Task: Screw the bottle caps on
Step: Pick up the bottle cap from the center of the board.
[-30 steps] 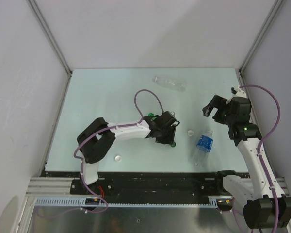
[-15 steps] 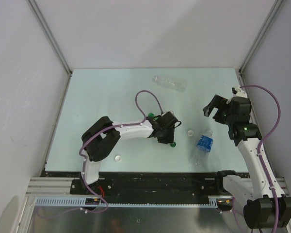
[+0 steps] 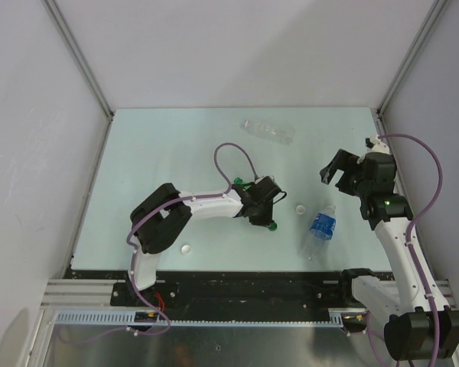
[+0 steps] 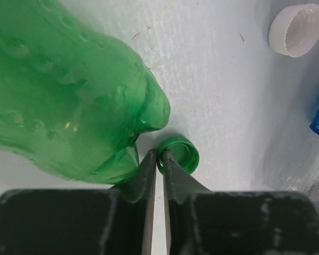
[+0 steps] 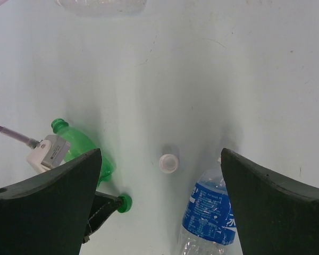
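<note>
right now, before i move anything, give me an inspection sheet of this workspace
surface: pale table top, no spills seen
job's things: green bottle, blue-label bottle and unlabelled bottle all lie on their sides; green cap by the green bottle's base; white cap beside the blue-label bottle's neck; second white cap near the left arm's base
clutter: nothing seen
claws: left claw pinches the green cap's rim, jaws nearly together; right claw wide open above the table, holding nothing
cables: purple cable loops over the left arm; another purple cable runs along the right arm
surroundings: white walls on three sides; metal rail at the near edge
</note>
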### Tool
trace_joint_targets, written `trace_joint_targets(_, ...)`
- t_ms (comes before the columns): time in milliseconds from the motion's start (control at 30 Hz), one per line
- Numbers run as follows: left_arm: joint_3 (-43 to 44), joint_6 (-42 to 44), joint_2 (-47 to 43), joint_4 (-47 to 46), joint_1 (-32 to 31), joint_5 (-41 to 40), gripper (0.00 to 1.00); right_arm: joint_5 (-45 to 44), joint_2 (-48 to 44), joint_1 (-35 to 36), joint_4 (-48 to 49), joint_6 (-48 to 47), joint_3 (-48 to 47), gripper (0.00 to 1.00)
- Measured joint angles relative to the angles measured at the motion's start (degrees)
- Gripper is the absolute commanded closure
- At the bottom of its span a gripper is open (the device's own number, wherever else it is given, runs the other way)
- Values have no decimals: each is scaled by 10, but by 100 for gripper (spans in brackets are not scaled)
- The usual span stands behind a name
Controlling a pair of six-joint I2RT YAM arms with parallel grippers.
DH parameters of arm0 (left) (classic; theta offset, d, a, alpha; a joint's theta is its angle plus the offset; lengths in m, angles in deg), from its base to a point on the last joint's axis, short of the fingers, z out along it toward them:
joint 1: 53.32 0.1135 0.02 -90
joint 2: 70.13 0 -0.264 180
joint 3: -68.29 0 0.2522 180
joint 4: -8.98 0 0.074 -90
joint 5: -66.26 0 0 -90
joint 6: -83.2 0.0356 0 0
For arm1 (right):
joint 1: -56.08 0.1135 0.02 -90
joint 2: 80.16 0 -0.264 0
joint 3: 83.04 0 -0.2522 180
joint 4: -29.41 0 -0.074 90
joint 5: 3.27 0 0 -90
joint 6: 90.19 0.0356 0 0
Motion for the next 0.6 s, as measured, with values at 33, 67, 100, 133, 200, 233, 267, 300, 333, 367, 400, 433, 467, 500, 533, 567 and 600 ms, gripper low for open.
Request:
trace_joint_targets(33,0,1,1,-1,0,0,95,0,0,0,0,0,0,1)
trace_joint_targets(67,0,3,1,-2,-1,0,98,2,0,0,0,0,0,1)
trace_joint_targets(100,1,4,1,-2,-2,0,99,4,0,0,0,0,0,1)
trace_joint_targets(133,2,7,2,-3,-2,1,99,5,0,0,0,0,0,1)
trace_joint_targets(200,3,13,2,-4,-3,2,100,7,0,0,0,0,0,1)
trace_joint_targets(233,3,14,2,-5,-3,3,100,8,0,0,0,0,0,1)
trace_joint_targets(267,3,17,2,-5,-3,6,100,9,0,0,0,0,0,1)
trace_joint_targets(300,3,19,2,-6,-3,8,100,10,0,0,0,0,0,1)
trace_joint_targets(333,3,23,2,-6,-3,11,100,12,0,0,0,0,0,1)
trace_joint_targets(367,3,27,2,-6,-3,12,100,13,0,0,0,0,0,1)
trace_joint_targets(400,3,33,2,-7,-4,12,100,15,0,0,0,0,0,1)
trace_joint_targets(433,3,40,1,-7,-4,13,100,17,0,0,0,0,0,1)
trace_joint_targets(467,3,49,-1,-5,-5,12,100,21,0,0,0,0,0,1)
trace_joint_targets(500,3,60,-4,-1,-5,9,100,27,0,0,0,0,0,1)
trace_joint_targets(533,3,70,-9,2,-6,7,100,36,0,0,1,-1,0,1)
trace_joint_targets(567,2,84,-19,4,-6,1,100,46,-1,0,1,0,0,1)
trace_joint_targets(600,1,95,-30,4,-7,-2,100,54,-1,0,2,0,0,1)
